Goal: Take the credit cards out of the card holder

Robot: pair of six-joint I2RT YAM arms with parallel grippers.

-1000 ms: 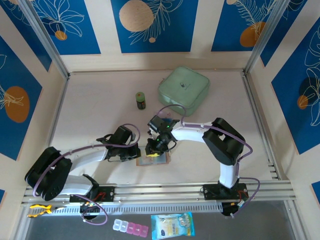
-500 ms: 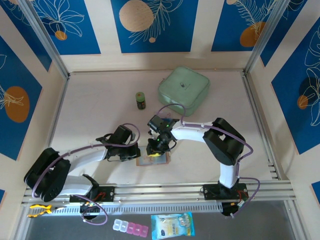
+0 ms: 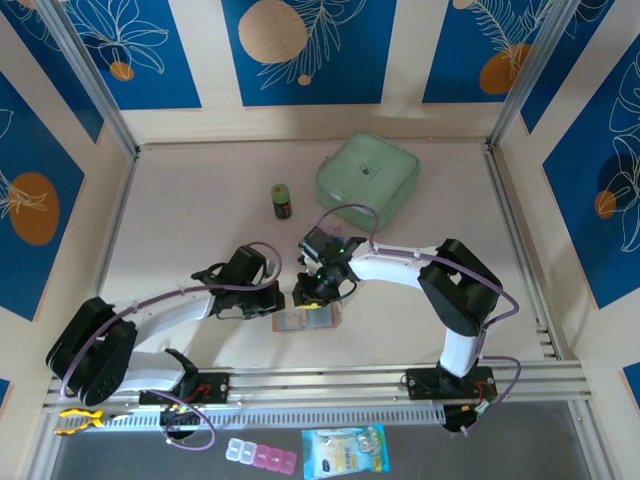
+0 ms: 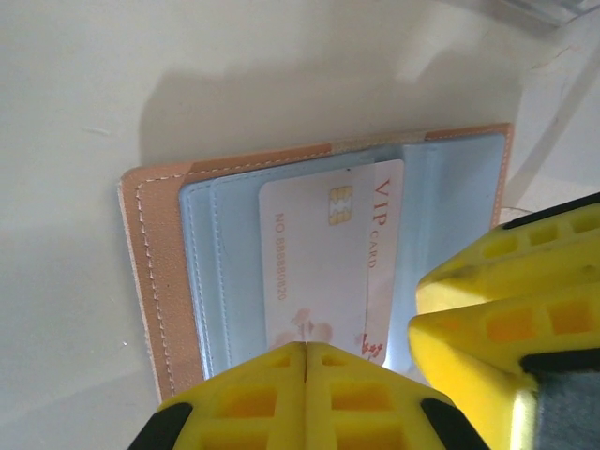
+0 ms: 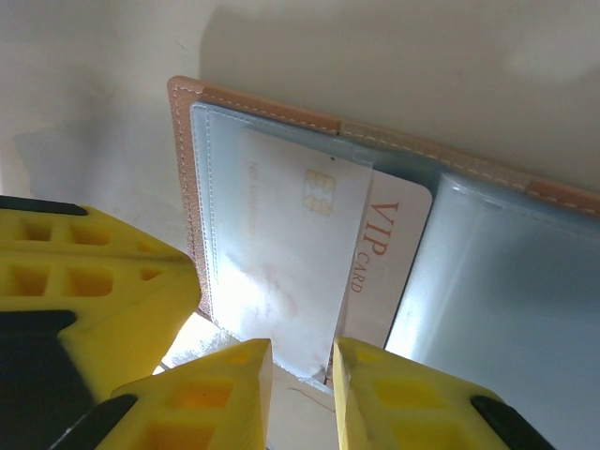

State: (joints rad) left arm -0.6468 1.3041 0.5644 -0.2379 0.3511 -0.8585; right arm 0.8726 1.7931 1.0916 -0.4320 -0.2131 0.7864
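Card holder lies open, with your left gripper pressed together on one edge of it. Your right gripper stands slightly parted astride the pale VIP credit card, which sits partly out of the holder's pocket.

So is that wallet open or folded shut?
Open, spread flat: the wallet shows its pale blue inner pockets facing up, and a white VIP card pokes partly out of one.

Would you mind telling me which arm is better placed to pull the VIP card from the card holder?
Right. The right tool has its jaws slightly apart astride the VIP card edge, while the left tool sits shut at the card holder edge.
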